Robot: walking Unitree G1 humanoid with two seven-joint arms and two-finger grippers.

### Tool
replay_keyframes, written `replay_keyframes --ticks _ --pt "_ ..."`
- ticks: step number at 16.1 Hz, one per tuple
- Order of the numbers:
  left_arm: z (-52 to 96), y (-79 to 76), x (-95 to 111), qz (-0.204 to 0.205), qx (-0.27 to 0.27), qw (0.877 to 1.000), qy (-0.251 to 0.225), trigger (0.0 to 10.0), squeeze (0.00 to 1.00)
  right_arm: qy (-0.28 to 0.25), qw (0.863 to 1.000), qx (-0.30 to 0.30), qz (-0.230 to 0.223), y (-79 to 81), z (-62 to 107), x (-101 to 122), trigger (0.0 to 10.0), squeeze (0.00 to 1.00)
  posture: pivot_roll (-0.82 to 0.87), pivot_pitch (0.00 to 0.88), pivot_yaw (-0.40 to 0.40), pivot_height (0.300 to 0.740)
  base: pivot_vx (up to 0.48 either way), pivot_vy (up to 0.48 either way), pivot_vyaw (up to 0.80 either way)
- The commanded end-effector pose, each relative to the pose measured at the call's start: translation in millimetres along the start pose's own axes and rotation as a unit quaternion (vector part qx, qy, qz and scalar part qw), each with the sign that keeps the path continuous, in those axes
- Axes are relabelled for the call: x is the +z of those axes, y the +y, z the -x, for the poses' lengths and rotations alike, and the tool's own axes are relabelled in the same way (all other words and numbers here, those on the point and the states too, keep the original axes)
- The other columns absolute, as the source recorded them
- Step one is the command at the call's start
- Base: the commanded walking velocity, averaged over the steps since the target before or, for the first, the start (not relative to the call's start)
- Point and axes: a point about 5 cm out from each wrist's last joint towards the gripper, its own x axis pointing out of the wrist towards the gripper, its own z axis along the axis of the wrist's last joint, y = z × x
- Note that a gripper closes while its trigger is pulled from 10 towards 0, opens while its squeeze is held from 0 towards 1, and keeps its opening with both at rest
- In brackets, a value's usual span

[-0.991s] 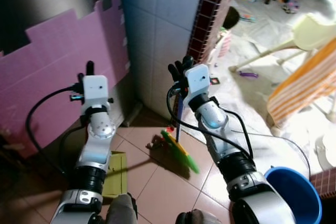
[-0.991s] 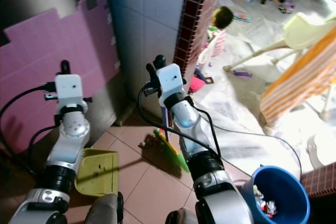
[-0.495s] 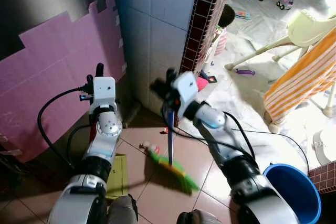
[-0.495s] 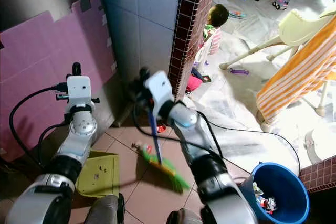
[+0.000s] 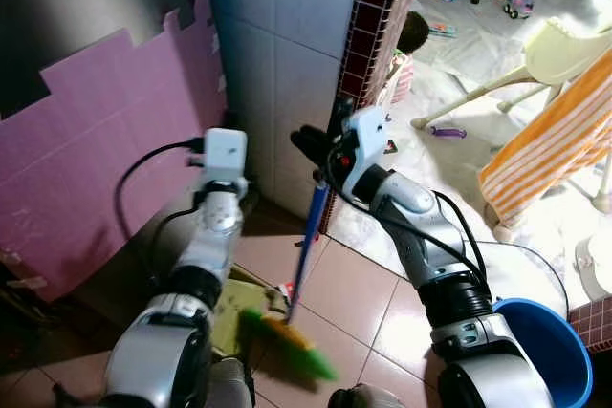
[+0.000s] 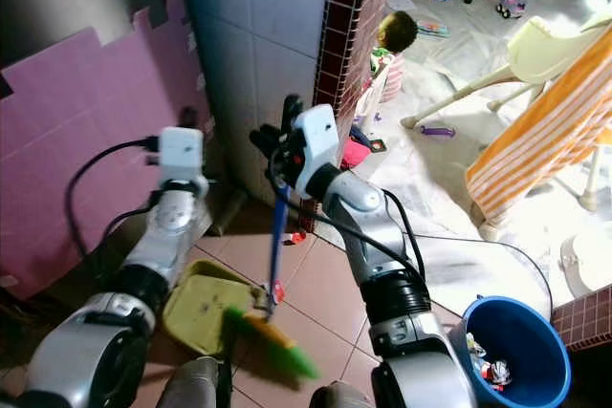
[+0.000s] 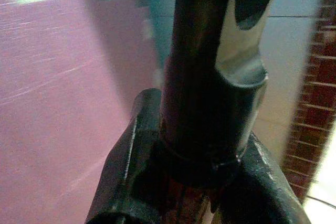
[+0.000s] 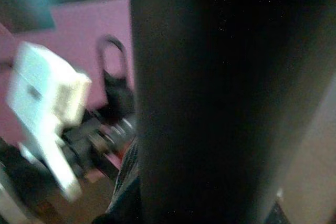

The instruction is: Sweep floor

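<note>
My right gripper [image 6: 279,145] is shut on the blue handle of a broom [image 6: 277,226], held up in front of the brick pillar. The broom's green and orange head [image 6: 273,341] rests on the floor tiles, touching the lip of a yellow-green dustpan [image 6: 203,305]. My left gripper [image 6: 188,121] is raised beside the pink mat, shut on the dustpan's dark upright handle [image 7: 205,77]. The rest of that handle is hidden behind my arm. Small red scraps [image 6: 278,289] lie by the broom.
A blue bucket [image 6: 516,355] holding rubbish stands at the lower right. A brick pillar [image 6: 346,35] and a pink foam mat [image 6: 76,131] stand ahead. A person [image 6: 394,31] sits beyond the pillar, near a pale chair [image 6: 550,45] and a striped orange cloth [image 6: 535,131].
My right arm has swung the broom head left across the tiles up to the dustpan. My left arm has moved right, towards the pillar, and the dustpan has tilted.
</note>
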Motion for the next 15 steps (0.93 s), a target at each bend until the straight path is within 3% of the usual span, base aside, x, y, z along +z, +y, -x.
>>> replay_keyframes --ticks 1,3,5,7,11,12,15 --pt "9.5 -12.6 -18 0.076 0.008 0.995 0.056 10.0 0.00 -0.044 0.999 0.009 -0.015 1.3 -3.6 25 10.0 0.00 -0.06 0.029 -0.049 0.740 0.000 0.000 0.00" --pt "11.6 -22.9 -20 0.090 -0.021 0.993 0.067 10.0 0.00 -0.087 0.996 0.002 -0.033 -11.0 -6.1 62 10.0 0.00 -0.07 0.026 -0.044 0.740 0.000 0.000 0.00" --pt "12.9 -29.1 -22 0.095 -0.035 0.992 0.076 10.0 0.00 -0.116 0.993 -0.017 -0.025 -20.5 -6.5 79 10.0 0.00 -0.07 0.023 -0.043 0.740 0.000 0.000 0.00" --pt "11.0 -34.0 -19 0.115 -0.043 0.989 0.081 10.0 0.00 -0.152 0.983 -0.089 0.053 -33.9 -3.3 96 10.0 0.00 -0.06 0.020 -0.044 0.740 0.000 0.000 0.00" --pt "8.8 -36.4 -8 0.126 -0.019 0.991 0.041 10.0 0.00 -0.124 0.970 -0.168 0.120 -45.8 3.5 80 10.0 0.00 -0.06 0.018 -0.047 0.740 0.000 0.000 0.00" --pt "6.8 -32.1 -8 0.139 0.011 0.989 0.051 10.0 0.00 -0.097 0.966 -0.183 0.151 -46.3 5.7 65 10.0 0.00 -0.06 0.016 -0.048 0.740 0.000 0.000 0.00" --pt "-1.1 -14.9 0 0.130 0.060 0.989 0.028 10.0 0.00 -0.075 0.961 -0.204 0.170 -47.7 8.3 49 10.0 0.00 -0.07 0.012 -0.048 0.740 0.000 0.000 0.00"
